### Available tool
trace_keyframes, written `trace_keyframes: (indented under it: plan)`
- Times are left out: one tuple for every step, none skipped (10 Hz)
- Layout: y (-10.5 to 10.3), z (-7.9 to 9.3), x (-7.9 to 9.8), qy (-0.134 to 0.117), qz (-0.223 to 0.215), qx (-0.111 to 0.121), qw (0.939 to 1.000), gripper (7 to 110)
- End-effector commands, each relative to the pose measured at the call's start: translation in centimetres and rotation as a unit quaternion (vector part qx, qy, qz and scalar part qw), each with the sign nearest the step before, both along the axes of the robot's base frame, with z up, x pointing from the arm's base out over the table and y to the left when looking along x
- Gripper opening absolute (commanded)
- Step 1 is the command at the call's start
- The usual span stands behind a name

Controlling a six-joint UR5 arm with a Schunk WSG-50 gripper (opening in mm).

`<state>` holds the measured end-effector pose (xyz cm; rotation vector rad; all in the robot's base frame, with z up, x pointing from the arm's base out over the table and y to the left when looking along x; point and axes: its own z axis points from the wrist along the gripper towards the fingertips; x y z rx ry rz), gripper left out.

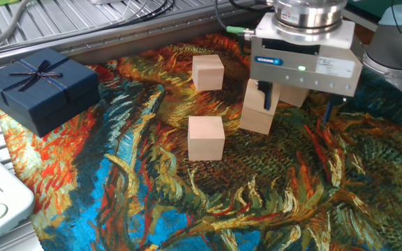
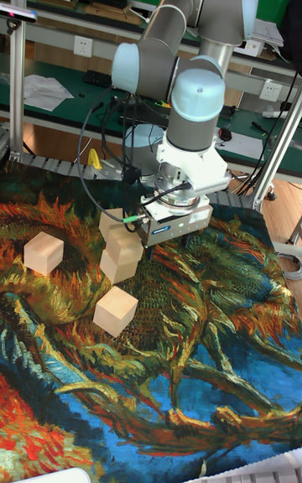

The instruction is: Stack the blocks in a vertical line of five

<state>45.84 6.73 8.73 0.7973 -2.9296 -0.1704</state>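
painted cloth [image 1: 187,202]; blocks [image 1: 206,137], gift box [image 1: 40,87]

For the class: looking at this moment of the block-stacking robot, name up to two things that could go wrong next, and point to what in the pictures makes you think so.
1. The two-block stack of pale beige wooden cubes looks twisted, its upper cube skewed over the lower. The open two-finger gripper hangs right beside it and could knock it over.

2. The painted cloth under the cubes is rumpled, so a taller tower might lean.
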Motion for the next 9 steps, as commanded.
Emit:
trace_keyframes:
  plan:
    - [-0.91,0.13,-2.75,0.046,0.001,-0.025,0.9986,88]
    - [-1.17,0.19,-2.80,0.046,0.000,-0.031,0.9985,88]
    - [-0.98,0.19,-2.80,0.046,-0.002,-0.027,0.9986,88]
    - [-0.96,0.18,-2.79,0.046,-0.002,-0.027,0.9986,88]
    - [-1.01,0.17,-2.79,0.046,0.001,-0.027,0.9986,88]
    - [-1.01,0.17,-2.79,0.046,0.002,-0.027,0.9986,88]
    - [-0.90,0.18,-2.79,0.046,0.003,-0.024,0.9987,88]
    - [-0.90,0.17,-2.78,0.046,0.004,-0.024,0.9987,88]
    - [-0.83,0.16,-2.66,0.043,0.004,-0.022,0.9988,88]
